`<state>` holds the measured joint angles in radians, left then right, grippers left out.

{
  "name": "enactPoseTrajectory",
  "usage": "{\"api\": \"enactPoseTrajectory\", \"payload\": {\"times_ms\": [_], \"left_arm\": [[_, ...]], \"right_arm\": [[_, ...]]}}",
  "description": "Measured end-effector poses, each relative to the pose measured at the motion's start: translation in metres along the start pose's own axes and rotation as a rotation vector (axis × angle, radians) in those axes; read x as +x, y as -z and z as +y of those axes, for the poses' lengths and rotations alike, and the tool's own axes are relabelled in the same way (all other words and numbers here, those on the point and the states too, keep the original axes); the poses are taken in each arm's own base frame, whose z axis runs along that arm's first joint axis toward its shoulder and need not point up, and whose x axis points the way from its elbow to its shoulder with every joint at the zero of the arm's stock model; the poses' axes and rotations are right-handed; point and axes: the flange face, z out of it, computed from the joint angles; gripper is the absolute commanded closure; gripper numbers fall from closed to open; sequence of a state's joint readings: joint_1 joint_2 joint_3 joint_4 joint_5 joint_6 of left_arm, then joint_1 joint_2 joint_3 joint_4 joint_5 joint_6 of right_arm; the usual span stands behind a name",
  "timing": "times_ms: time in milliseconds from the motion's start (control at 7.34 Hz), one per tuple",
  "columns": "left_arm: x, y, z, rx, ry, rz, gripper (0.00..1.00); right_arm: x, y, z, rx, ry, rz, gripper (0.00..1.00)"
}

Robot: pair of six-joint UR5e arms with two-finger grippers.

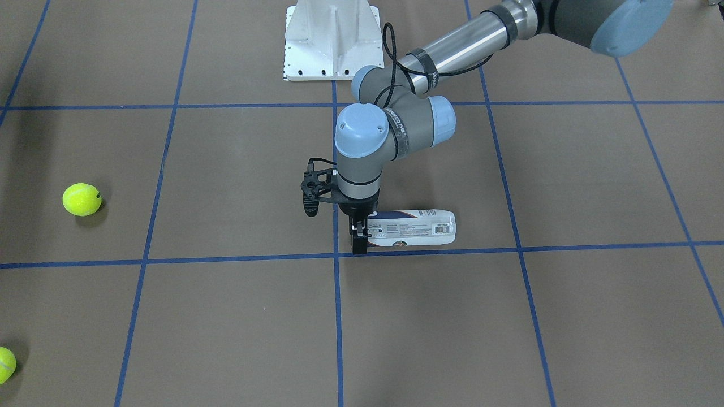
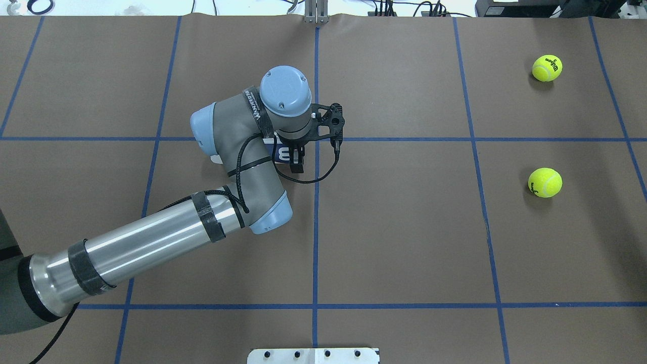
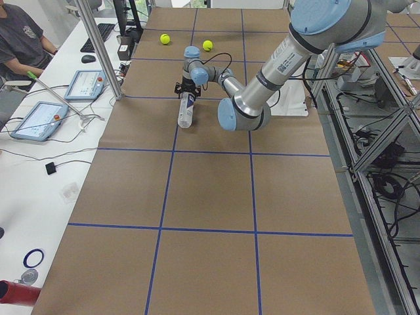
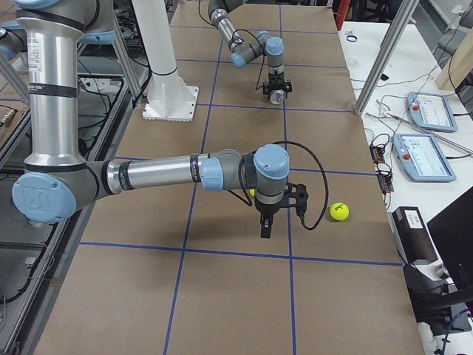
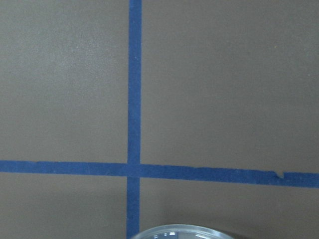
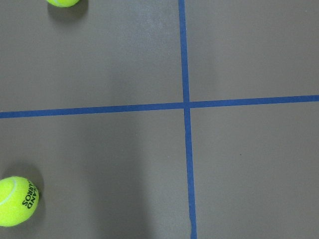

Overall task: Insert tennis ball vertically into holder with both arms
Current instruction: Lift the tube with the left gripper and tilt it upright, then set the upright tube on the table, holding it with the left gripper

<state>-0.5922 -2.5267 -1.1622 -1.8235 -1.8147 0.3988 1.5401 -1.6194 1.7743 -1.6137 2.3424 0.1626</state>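
The holder (image 1: 416, 228), a clear tube with a white and navy label, lies on its side on the brown table. My left gripper (image 1: 360, 237) points straight down over the tube's open end, its jaws open around it. The overhead view shows only a navy patch of the holder (image 2: 285, 153) under the left gripper (image 2: 298, 162). The tube's rim (image 5: 172, 232) shows at the bottom of the left wrist view. Two tennis balls (image 2: 547, 67) (image 2: 545, 182) lie far to the right. My right gripper (image 4: 264, 225) hangs near a ball (image 4: 338, 211); I cannot tell whether it is open.
The white pedestal base (image 1: 332, 39) stands at the robot's side of the table. Blue tape lines (image 2: 316, 222) form a grid on the table. Operator desks with tablets (image 3: 36, 120) run along the far edge. Two balls (image 6: 16, 200) (image 6: 62, 2) show in the right wrist view.
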Motion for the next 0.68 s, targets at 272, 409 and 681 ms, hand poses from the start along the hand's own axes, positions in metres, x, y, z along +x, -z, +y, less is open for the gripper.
{"api": "enactPoseTrajectory", "payload": {"times_ms": [272,409,681], "left_arm": [[0.0,0.001,-0.001,0.003,0.004,-0.001,0.2],[0.0,0.002,-0.001,0.006,0.013,-0.003,0.2],[-0.005,0.023,-0.007,0.042,0.031,-0.024,0.2]], "right_arm": [[0.0,0.0,0.0,-0.001,0.0,0.0,0.01],[0.0,0.0,0.0,-0.001,0.0,0.0,0.01],[0.0,0.0,0.0,0.001,0.001,0.0,0.01]]}}
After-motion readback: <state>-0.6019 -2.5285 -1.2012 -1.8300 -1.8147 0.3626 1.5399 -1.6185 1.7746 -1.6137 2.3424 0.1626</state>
